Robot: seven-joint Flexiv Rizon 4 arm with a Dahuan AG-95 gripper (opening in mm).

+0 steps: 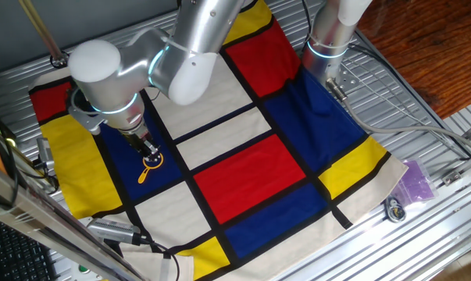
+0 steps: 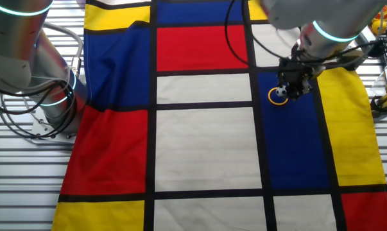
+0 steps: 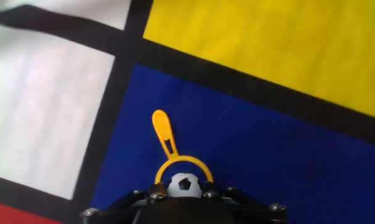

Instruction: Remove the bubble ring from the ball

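Note:
The bubble ring (image 3: 165,140) is a thin orange-yellow wand lying flat on a blue patch of the cloth, with its handle pointing away from my hand. The ball (image 3: 184,185), white with black patches, sits inside its loop. My gripper (image 3: 182,191) is low over the loop, one fingertip (image 3: 155,193) against each side of the ball, so the jaws look closed on it. In one fixed view the ring (image 1: 149,166) lies just below the gripper (image 1: 147,151). In the other fixed view the ball (image 2: 280,92) sits in the ring (image 2: 275,100) beside the gripper (image 2: 292,85).
The chequered cloth (image 1: 251,168) of red, blue, yellow and white patches covers the table. A second arm's base (image 1: 329,39) stands at the far edge. A purple bag (image 1: 416,181) and a small metal part (image 1: 394,209) lie off the cloth at the right.

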